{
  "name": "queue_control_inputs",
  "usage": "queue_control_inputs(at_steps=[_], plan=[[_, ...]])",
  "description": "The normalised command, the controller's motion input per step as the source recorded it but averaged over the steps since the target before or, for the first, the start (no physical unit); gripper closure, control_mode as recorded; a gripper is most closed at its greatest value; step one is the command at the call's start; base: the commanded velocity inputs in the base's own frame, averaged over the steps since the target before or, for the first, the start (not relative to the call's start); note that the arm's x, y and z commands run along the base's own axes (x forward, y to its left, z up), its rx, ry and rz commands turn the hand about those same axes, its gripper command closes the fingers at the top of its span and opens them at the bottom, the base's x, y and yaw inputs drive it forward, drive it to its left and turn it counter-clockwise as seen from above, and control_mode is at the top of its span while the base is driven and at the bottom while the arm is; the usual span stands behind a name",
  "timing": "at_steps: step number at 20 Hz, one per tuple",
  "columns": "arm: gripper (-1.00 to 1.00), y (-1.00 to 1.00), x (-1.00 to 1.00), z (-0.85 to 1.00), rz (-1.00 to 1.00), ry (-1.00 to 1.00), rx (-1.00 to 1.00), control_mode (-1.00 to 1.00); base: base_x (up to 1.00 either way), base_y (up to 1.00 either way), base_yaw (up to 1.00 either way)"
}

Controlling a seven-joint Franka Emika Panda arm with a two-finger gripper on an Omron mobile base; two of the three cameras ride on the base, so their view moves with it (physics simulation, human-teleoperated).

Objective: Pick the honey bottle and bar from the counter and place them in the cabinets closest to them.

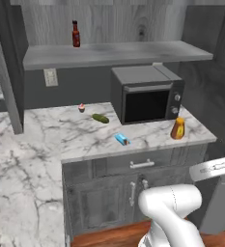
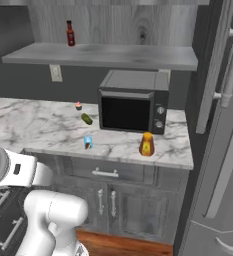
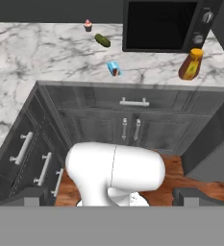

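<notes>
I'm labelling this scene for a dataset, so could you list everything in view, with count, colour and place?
squat amber honey bottle: one, orange, counter's right end by the microwave.
flat blue-wrapped bar: one, blue, counter front.
green pickle: one, mid counter.
small cupcake: one, pink-topped, behind pickle.
dark-red sauce bottle: one, upper shelf.
black microwave: one, counter rear.
white marble counter: one, over grey doors.
gripper: one, dark tips, open, low before cabinets.

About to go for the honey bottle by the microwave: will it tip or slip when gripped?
The honey bottle stands upright and squat, so it probably resists tipping. Its tapered, smooth-looking body may slip in the jaws. It sits near the counter edge, so a nudge could push it off.
</notes>
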Motion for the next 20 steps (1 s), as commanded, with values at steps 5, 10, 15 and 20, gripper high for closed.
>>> queue_control_inputs(at_steps=[5,10,15,20], plan=[[-1.00,0.00,0.00,0.00,0.00,0.00,0.00,1.00,0.64,0.24,-0.05],[-1.00,0.00,0.00,0.00,0.00,0.00,0.00,1.00,0.55,0.23,-0.05],[-1.00,0.00,0.00,0.00,0.00,0.00,0.00,1.00,0.47,0.21,-0.06],[-1.00,0.00,0.00,0.00,0.00,0.00,0.00,-1.00,0.03,0.04,-0.01]])
